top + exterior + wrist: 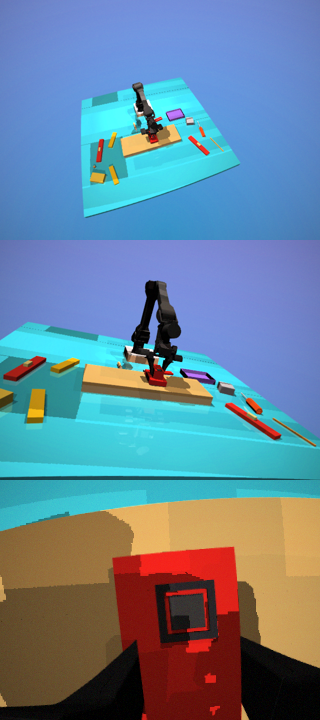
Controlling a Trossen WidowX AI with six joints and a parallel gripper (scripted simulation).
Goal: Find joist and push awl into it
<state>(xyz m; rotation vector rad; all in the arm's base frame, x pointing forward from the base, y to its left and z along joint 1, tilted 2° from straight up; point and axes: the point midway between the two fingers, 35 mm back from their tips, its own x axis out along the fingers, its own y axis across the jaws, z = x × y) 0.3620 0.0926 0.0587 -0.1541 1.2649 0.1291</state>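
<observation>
Red stud finder (153,139) (157,380) (177,670) — gripped in the pincer (152,134) (158,371) (182,640) — over the panel (134,147) (111,378) (260,535).

Red stud finder (153,140) (157,381) (175,562) sits on the flat tan panel (135,145) (111,378) (225,522); purple tray (175,114) (197,375) and tan-handled awl (134,126) (119,364) lie nearby
</observation>
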